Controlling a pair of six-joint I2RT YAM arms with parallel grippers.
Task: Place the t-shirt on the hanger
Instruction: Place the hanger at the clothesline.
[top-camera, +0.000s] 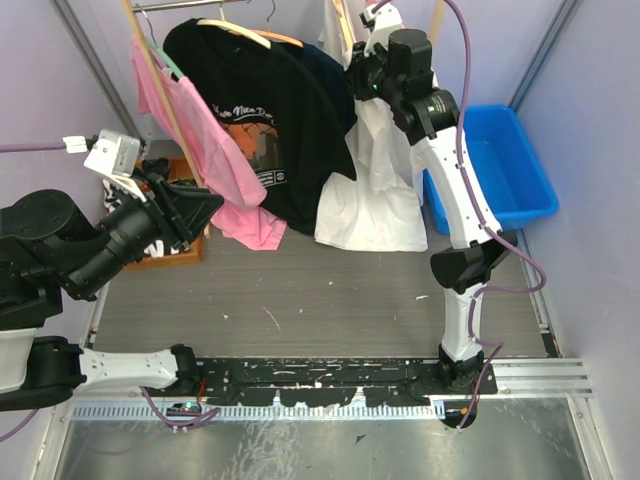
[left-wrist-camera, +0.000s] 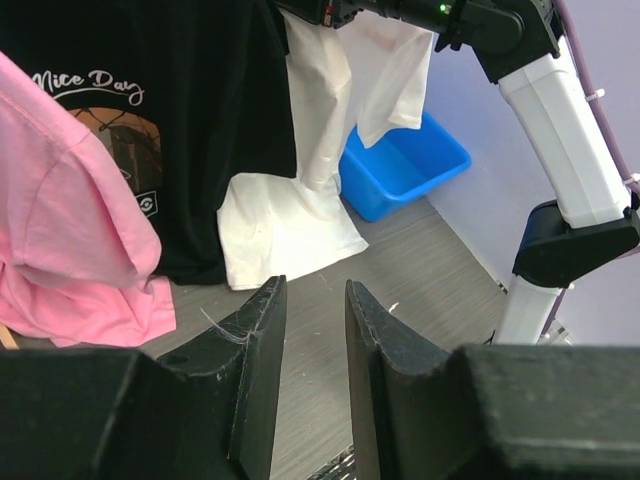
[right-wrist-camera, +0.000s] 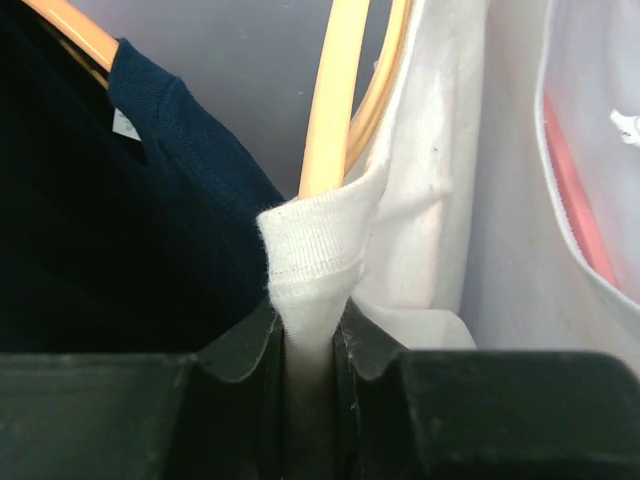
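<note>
- Nearest, the left gripper (left-wrist-camera: 315, 300) hangs above the floor, its black jaws slightly parted with nothing between them.
- Under it lies a grey wood-grain floor (top-camera: 330, 300), flecked with white scuffs.
- A brown crate (top-camera: 185, 250) sits at the left edge, mostly behind the left arm; what it holds cannot be made out.
- Further back, a pink shirt (top-camera: 215, 165) and a black shirt (top-camera: 270, 120) with a printed chest hang side by side.
- Right of them hangs the white t-shirt (top-camera: 370, 190), its lower end pooled on the floor.
- The right gripper (right-wrist-camera: 310, 340) is clamped on the t-shirt's ribbed edge, which lies against the pale wooden hanger (right-wrist-camera: 335, 90); a navy shirt (right-wrist-camera: 120, 220) hangs just to the left.
- A blue plastic bin (top-camera: 505, 165) stands at the far right, beside the t-shirt, against smooth lilac walls (top-camera: 590, 100).
</note>
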